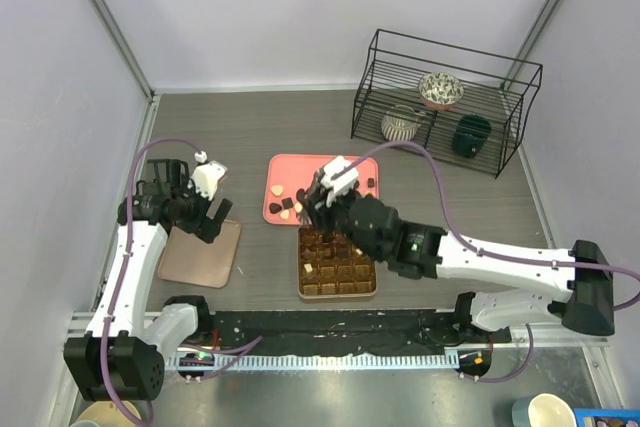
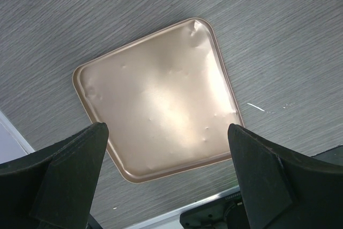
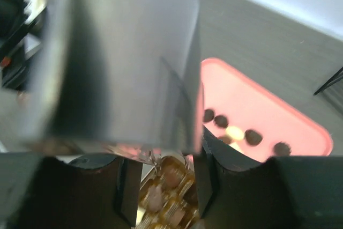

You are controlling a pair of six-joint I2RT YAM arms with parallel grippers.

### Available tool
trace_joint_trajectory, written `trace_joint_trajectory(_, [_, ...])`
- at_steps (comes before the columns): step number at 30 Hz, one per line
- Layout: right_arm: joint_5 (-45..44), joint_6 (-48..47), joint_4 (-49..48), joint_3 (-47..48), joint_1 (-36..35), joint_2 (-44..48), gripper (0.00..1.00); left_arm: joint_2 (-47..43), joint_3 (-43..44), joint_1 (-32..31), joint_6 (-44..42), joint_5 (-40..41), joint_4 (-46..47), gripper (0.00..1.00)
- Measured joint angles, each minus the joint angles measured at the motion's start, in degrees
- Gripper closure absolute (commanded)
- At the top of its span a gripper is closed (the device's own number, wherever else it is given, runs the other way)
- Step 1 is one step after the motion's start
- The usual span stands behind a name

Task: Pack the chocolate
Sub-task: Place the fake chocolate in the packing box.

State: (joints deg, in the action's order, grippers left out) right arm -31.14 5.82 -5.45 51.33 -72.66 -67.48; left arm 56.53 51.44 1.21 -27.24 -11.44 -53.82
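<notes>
Several pieces of chocolate (image 1: 287, 207), dark and cream, lie on the flat pink tray (image 1: 290, 172); the right wrist view shows them (image 3: 253, 137) on the tray (image 3: 252, 105) too. More sit in cells of the gold-brown gridded box (image 1: 338, 293). My right gripper (image 1: 318, 209) hangs over the box's far edge. Its jaws stand apart, with the box (image 3: 171, 202) showing through the gap. A blurred grey shiny slab (image 3: 118, 63) covers the upper left of the right wrist view. My left gripper (image 1: 208, 222) is open and empty above the gold-brown lid (image 2: 161, 100).
The lid (image 1: 200, 252) lies flat at the left, close to the table's near edge. A black wire rack (image 1: 445, 97) at the back right holds two bowls and a dark green cup. Grey walls close the table on three sides.
</notes>
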Motion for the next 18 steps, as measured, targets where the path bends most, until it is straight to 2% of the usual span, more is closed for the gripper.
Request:
trace_joint_trajectory(5, [5.05,-2.47,-4.17,5.38,9.92,-5.38,0.58,0.11,0.02,0.0,0.02,-0.22,0.02,0.0])
trace_joint_trajectory(9, [9.9,-3.58,-7.52,10.16,16.33,-13.25,0.58,0.37,0.02,0.0,0.04,-0.26,0.02,0.0])
trace_joint_trajectory(18, [16.33,-4.24,-11.26,16.06,21.9,-29.44,0.56,0.83,0.09,0.02,0.04,-0.37,0.04,0.01])
